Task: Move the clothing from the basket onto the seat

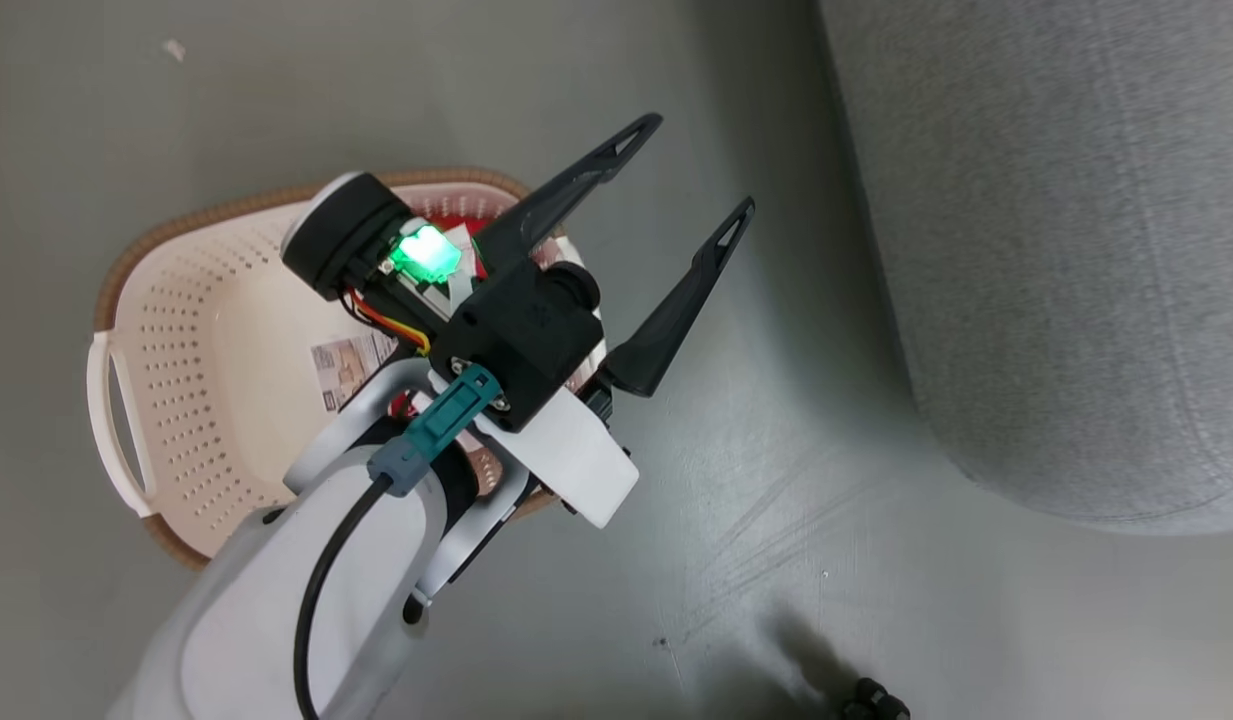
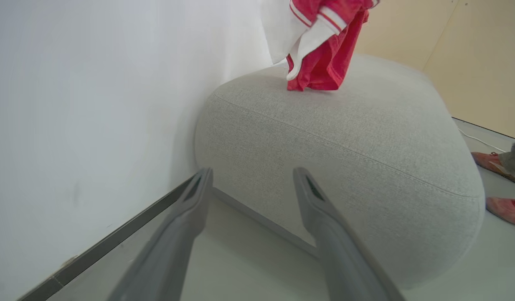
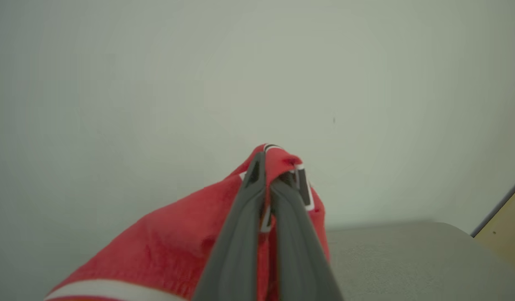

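In the right wrist view my right gripper (image 3: 275,169) is shut on a red garment with white trim, part of the clothing (image 3: 173,246), which hangs below it above the grey seat (image 3: 407,259). In the left wrist view the same clothing (image 2: 330,58) dangles from the top edge, and its lower end touches the top of the seat (image 2: 349,138). My left gripper (image 1: 691,175) stands open and empty above the floor, between the cream basket (image 1: 191,330) and the seat (image 1: 1056,250). More red clothing (image 1: 466,208) peeks out in the basket behind the left arm.
A white wall (image 2: 82,104) with a dark baseboard runs along the seat's left side. A person's feet in red shoes (image 2: 495,162) stand on the floor at the seat's right. A small black object (image 1: 876,700) lies on the grey floor near me.
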Motion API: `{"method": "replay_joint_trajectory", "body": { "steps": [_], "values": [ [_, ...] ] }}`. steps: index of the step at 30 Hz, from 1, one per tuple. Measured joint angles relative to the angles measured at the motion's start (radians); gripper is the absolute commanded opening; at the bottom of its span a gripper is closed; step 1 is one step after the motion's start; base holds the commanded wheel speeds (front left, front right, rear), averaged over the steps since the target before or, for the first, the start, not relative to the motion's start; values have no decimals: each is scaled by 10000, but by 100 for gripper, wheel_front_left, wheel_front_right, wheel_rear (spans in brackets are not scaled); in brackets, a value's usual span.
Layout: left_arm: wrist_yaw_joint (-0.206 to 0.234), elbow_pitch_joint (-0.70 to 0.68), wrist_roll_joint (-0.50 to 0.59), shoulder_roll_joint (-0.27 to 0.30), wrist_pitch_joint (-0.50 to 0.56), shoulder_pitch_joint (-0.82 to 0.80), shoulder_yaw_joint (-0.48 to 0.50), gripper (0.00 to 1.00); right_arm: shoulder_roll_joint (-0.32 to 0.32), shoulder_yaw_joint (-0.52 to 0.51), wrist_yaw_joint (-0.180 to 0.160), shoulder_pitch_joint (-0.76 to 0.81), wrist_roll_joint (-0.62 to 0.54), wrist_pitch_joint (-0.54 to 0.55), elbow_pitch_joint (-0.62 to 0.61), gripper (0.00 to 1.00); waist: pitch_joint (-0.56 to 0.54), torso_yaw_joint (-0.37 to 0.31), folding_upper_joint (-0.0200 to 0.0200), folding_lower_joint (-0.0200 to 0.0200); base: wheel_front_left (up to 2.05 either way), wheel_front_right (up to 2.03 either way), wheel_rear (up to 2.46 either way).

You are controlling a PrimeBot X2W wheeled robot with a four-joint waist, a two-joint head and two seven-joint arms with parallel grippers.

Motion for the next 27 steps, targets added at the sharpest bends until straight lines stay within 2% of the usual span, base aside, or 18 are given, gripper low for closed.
{"method": "replay_joint_trajectory", "body": {
  "steps": [6, 11, 13, 15, 16, 17, 27],
  "values": [
    [-15, -174, 161, 42, 88, -344, -2, 100, 2, -297, 0, 273, -462, -8, 982, 0, 575, 169, 0, 0, 0, 0, 0],
    [-96, -253, 251, 84, 119, -719, -4, 100, 98, -980, 0, 488, -537, -6, 1649, 1, 999, 274, 0, 0, 0, 0, 0],
    [-107, -290, 251, 84, 117, -872, -25, 100, 151, -1271, 0, 469, -529, -8, 1785, 31, 1150, 303, 0, 0, 0, 0, 0],
    [-178, -309, 251, 82, 115, -1001, -54, 100, 201, -1482, 0, 468, -529, -12, 1864, 50, 1289, 328, 0, 0, 0, 0, 0],
    [-180, -313, 253, 69, 111, -1075, -79, 100, 207, -1584, 0, 467, -533, -15, 1881, 97, 1354, 341, 0, 0, 0, 0, 0],
    [-190, -290, 257, 75, 38, -1123, -73, 100, 242, -1716, 0, 465, -566, -50, 1921, 100, 1406, 360, 0, 0, 0, 0, 0],
    [-178, -102, 339, 305, -564, -1219, 397, 100, 951, -2552, 0, 1141, -861, -201, 1939, 100, 1250, 370, 0, 0, 0, 0, 0]
  ]
}}
